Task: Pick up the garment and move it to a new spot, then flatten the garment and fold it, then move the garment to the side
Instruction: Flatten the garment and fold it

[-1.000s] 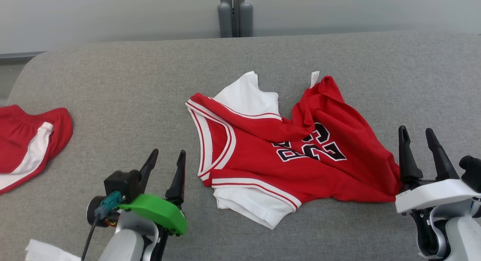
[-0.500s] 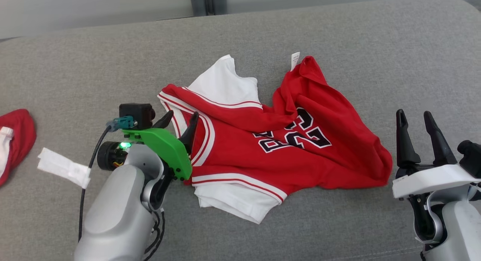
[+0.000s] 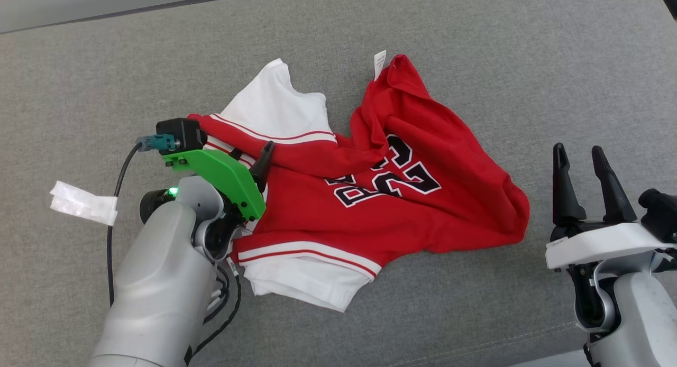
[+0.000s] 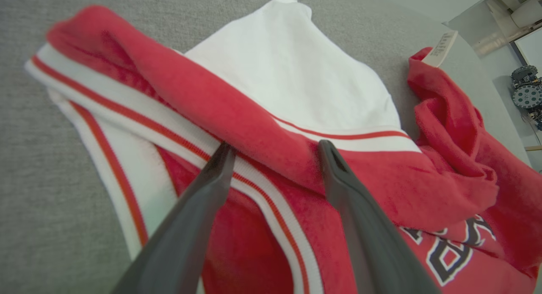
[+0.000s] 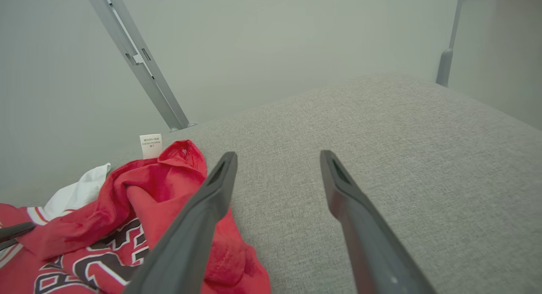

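The garment (image 3: 381,208) is a red jersey with white trim and black numbers, lying crumpled in the middle of the grey cushion (image 3: 476,65). My left gripper (image 3: 249,158) is open over the jersey's left edge, at the striped neckline. In the left wrist view its fingers (image 4: 211,188) straddle a red fold of the garment (image 4: 190,95), with the tips touching or just above the cloth. My right gripper (image 3: 577,155) stands open to the right of the jersey, apart from it. In the right wrist view the right gripper (image 5: 277,156) points over bare cushion, with the garment (image 5: 169,192) at the lower left.
A white piece of tape is stuck to my left arm's black cable (image 3: 113,198). A white care label (image 3: 379,63) sticks out at the jersey's far edge. A wall and a slanted metal post (image 5: 139,61) stand beyond the cushion.
The camera has tilted down, so the whole picture shifted. My left arm has moved forward and right, bringing its open fingers onto the jersey's left edge. The right gripper has moved a little away from the jersey.
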